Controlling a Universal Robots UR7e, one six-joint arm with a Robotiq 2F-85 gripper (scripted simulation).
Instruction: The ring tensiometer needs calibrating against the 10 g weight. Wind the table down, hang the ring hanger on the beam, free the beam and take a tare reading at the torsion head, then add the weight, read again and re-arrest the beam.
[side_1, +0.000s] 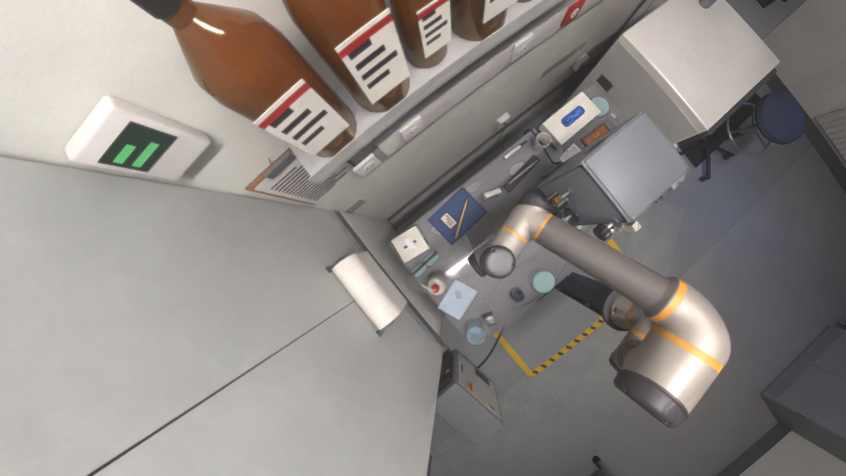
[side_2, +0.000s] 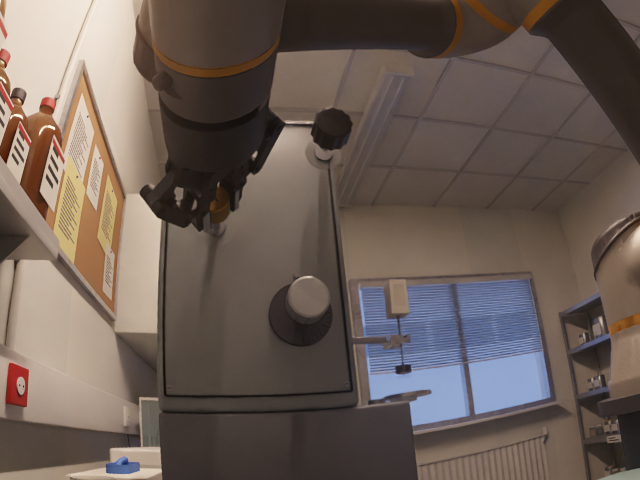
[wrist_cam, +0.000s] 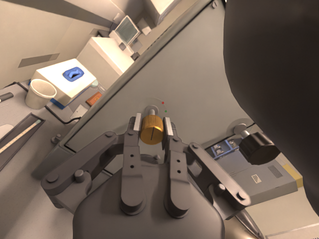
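Note:
The orange knurled knob (wrist_cam: 152, 129) on the tensiometer's grey front panel is half hidden behind my fingers in the second side camera (side_2: 220, 205). A black line on its face points straight down the wrist camera picture. A red dot and a green dot sit on an arc beside its shaft. The silver torsion-head dial (side_2: 307, 299) is lower on the panel. A black knob (side_2: 331, 127) sits at the panel's top corner. The beam (side_2: 381, 340) sticks out to the right with the ring hanger (side_2: 402, 368) hanging over the round table (side_2: 399, 396). My gripper (wrist_cam: 152, 126) is closed around the orange knob.
The tensiometer's grey case (side_1: 632, 163) stands on the bench with my arm reaching over it. A white box with a blue insert (wrist_cam: 67, 77) and a paper cup (wrist_cam: 40, 93) sit behind it. A blue notebook (side_1: 456, 215) and small dishes lie on the bench.

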